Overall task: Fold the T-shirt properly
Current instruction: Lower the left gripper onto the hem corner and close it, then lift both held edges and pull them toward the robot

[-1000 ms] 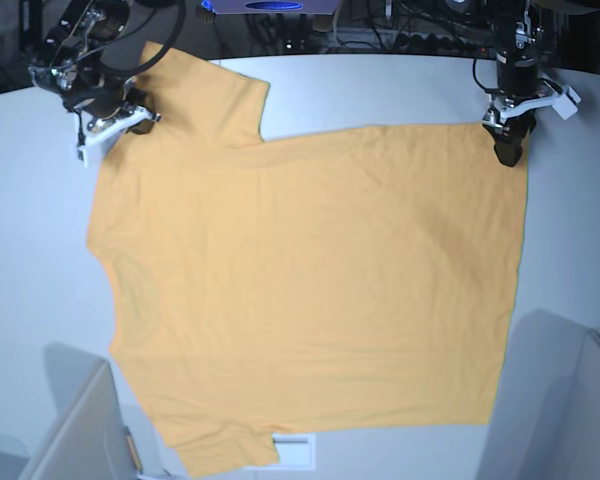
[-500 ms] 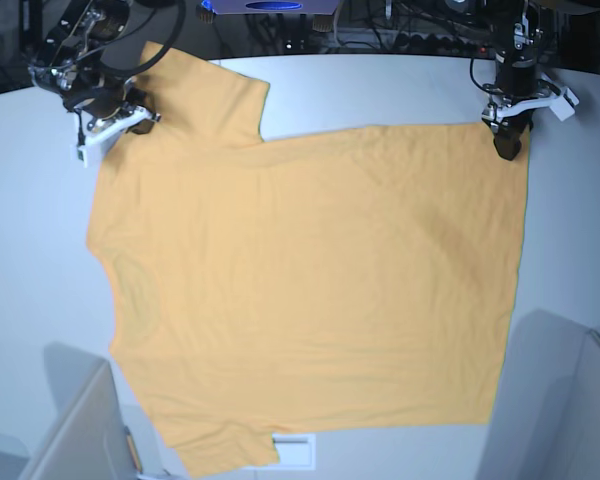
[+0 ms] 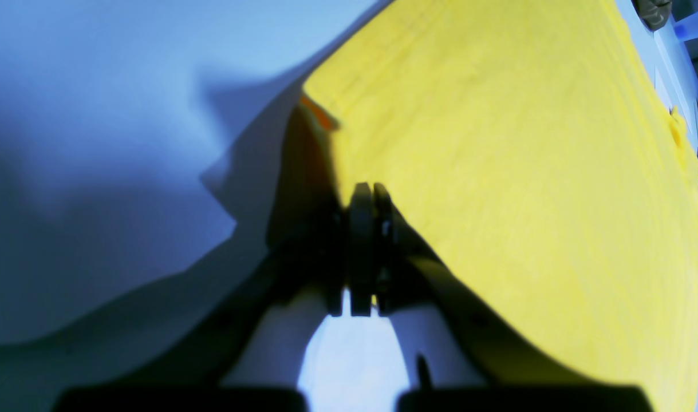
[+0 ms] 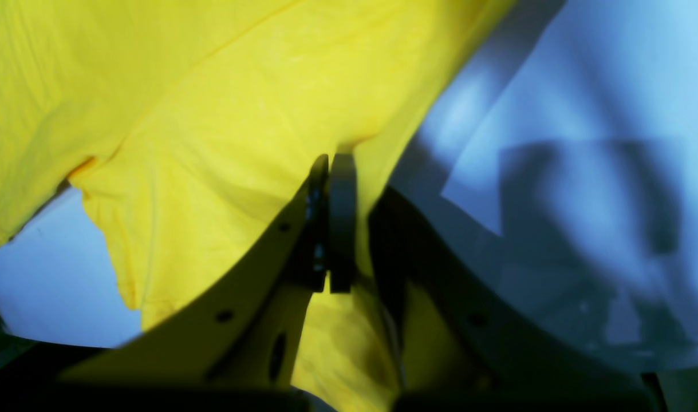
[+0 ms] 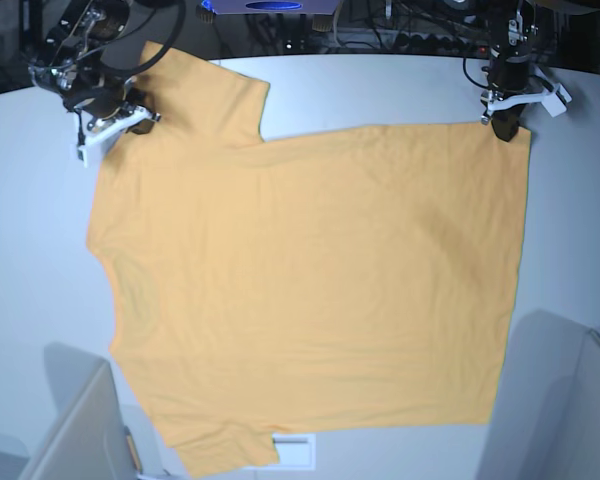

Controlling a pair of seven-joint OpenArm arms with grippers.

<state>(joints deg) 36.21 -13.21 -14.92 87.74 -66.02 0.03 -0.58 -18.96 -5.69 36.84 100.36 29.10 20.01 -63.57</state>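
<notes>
T-shirt (image 5: 310, 290): an orange-yellow short-sleeved shirt is spread flat, plain side up, over most of the tabletop in the base view; its collar end lies toward 9 o'clock and its hem toward 3 o'clock.

Sleeves: one sleeve (image 5: 205, 95) is laid out toward 11 o'clock; the other is seen at 7 o'clock, at the lower edge of the base view.

Hem corner: the corner of the hem at 1 o'clock (image 5: 515, 140) is seen right at the left gripper; in the left wrist view a small piece of the fabric edge is turned up just ahead of the jaws.

Left gripper (image 5: 504, 128): it is placed at 1 o'clock in the base view, at the hem corner. Its jaws are seen pressed together in the left wrist view (image 3: 363, 197), at the very edge of the cloth; whether fabric is pinched between them cannot be told.

Right gripper (image 5: 120, 118): it is placed at 11 o'clock in the base view, at the shoulder beside the upper sleeve. In the right wrist view (image 4: 328, 166) the jaws are seen closed tight with yellow fabric on both sides of them and bunched at their tips, so the T-shirt is held.

Tabletop (image 5: 380, 90): a pale, plain surface is seen around the shirt on all sides.

Label (image 5: 292, 450): a small white rectangle is seen on the tabletop at 6 o'clock, touching the shirt's lower edge.
</notes>
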